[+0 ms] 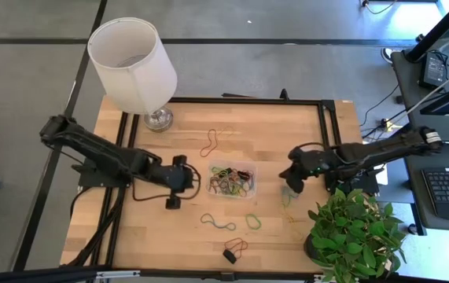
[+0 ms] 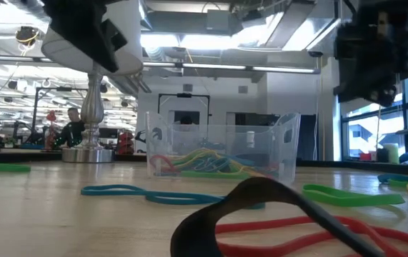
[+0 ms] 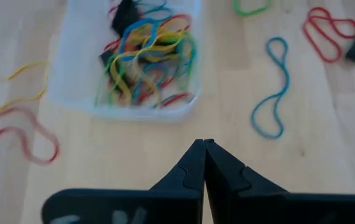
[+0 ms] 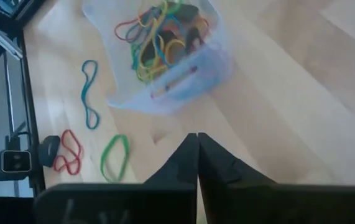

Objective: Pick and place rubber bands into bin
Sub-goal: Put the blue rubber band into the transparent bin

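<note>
The clear bin [image 1: 232,181] stands mid-table and holds several tangled rubber bands in red, yellow, green and blue [image 3: 146,53]. Loose bands lie flat on the wood: a red one [image 1: 210,141] beyond the bin, a blue one [image 1: 218,222], a green one [image 1: 253,222] and a red one [image 1: 237,248] on the near side, and yellow ones [image 1: 288,206] at the right. My left gripper [image 3: 204,148] is shut and empty, just left of the bin. My right gripper [image 4: 196,139] is shut and empty, just right of the bin.
A white lampshade [image 1: 132,63] on a metal base [image 1: 158,119] stands at the far left. A potted plant [image 1: 358,236] stands at the near right corner. A small black object [image 1: 229,255] lies by the near red band. Black rails [image 1: 334,126] frame the table.
</note>
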You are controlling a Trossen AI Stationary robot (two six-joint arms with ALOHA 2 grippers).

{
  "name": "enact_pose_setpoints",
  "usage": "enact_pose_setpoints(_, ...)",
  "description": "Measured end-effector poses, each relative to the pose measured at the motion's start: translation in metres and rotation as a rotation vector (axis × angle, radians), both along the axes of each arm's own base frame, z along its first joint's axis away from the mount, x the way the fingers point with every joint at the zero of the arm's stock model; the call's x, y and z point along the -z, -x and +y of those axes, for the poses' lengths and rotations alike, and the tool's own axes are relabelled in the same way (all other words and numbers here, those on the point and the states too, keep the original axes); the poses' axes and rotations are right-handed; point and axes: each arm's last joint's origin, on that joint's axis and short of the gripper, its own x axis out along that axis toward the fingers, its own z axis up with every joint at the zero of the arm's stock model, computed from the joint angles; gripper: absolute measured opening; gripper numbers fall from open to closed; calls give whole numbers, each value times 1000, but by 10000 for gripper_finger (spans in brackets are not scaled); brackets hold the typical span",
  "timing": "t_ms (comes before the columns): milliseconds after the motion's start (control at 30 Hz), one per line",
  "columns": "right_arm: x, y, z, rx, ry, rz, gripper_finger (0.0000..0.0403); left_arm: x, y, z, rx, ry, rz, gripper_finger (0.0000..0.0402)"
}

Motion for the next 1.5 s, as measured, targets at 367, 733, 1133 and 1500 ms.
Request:
enact_pose_setpoints(367, 17, 21, -3, -1, -23, -25, 20, 30, -59, -58, 120, -3, 149, 9)
enact_pose_setpoints(733, 17, 21, -3, -57, 31, -25, 21, 95, -98, -79, 9, 5, 303, 99)
enact_pose_setpoints(1133, 17, 21, -3, -54, 28, -21, 21, 116, -100, -84, -4, -29, 343, 60)
enact_pose_setpoints(1500, 17, 21, -3, -54, 28, -22, 21, 79, -92, -101, 37, -49, 401, 2)
